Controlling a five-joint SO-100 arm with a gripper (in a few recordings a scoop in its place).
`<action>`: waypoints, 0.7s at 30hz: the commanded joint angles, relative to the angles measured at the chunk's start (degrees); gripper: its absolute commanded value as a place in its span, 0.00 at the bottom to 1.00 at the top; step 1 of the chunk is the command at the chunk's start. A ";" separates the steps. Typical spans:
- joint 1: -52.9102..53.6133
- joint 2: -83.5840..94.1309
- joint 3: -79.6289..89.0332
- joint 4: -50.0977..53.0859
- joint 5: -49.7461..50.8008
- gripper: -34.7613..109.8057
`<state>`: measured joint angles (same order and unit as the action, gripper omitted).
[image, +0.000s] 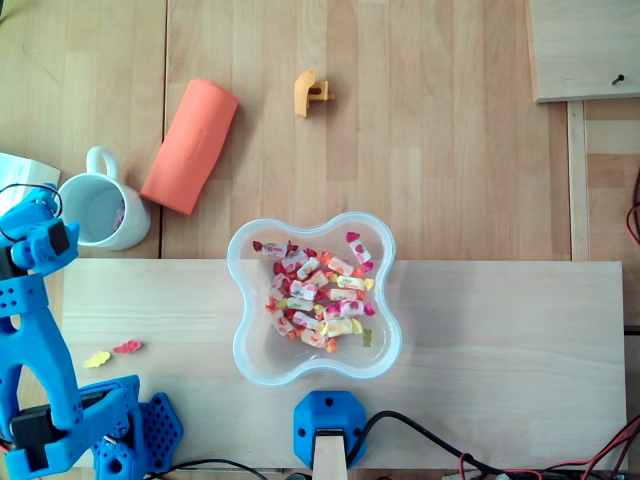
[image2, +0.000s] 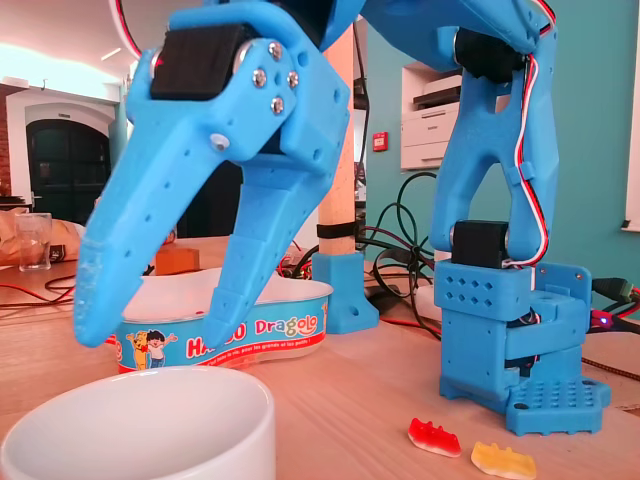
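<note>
My jaws are partly open and there is nothing between them; I hold no object. In the fixed view my gripper hangs with both fingers pointing down, a little tilted, above the white mug, whose rim is in the lower left corner. The fingertips are over the mug and do not touch it.

In the overhead view the mug stands at the left, on the darker table just beyond the edge of the light wooden board. Its handle is turned away from the board. Inside, near the wall, there is a small pinkish spot, and I cannot tell what it is.

Behind my fingers in the fixed view stands a clear wavy bowl with a printed band around it. From above it sits at the far edge of the board, well apart from the mug, and it holds many wrapped candies.

Two gummy sweets lie on the board near my base: a red one and a yellow one, side by side and not touching.

An orange roll lies on the table just beside the mug. A small yellow-orange plastic part lies farther away. A blue mount stands at the near edge of the board, just beside the bowl.
</note>
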<state>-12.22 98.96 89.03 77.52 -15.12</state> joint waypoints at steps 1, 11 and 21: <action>-0.53 3.52 -2.29 0.53 -0.62 0.42; 4.04 3.78 -6.06 0.53 -0.62 0.28; 4.48 4.04 -5.54 -10.20 -0.79 0.22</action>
<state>-7.21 99.40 84.73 71.10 -14.94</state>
